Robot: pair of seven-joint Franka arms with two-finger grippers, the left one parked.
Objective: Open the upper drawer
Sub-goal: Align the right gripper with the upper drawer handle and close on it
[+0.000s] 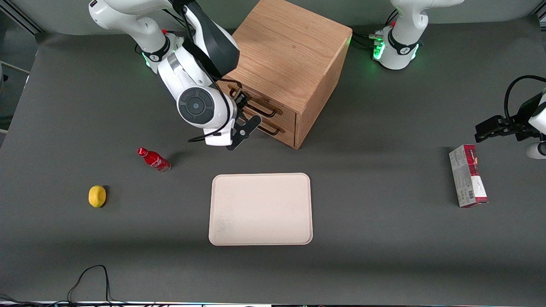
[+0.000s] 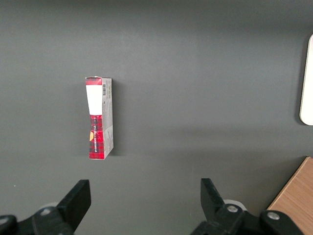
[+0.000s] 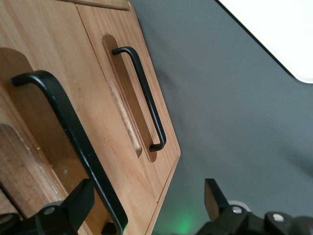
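the upper drawer (image 1: pixel 256 104) sits shut in the cabinet (image 1: pixel 290 55), which stands at the table edge farthest from the front camera, near that edge's middle. its handle (image 3: pixel 73 147) is a long dark bar running along the drawer front, above the lower drawer (image 1: pixel 273 128) and its matching handle (image 3: pixel 144 98). our gripper (image 3: pixel 146 205) hangs just in front of the drawer fronts, fingers (image 3: pixel 76 203) spread and holding nothing. the upper bar lies right by one finger, not yet squarely between the two, so we judge we must shift across until it is. the tray (image 1: pixel 261 209) lies nearer the camera.
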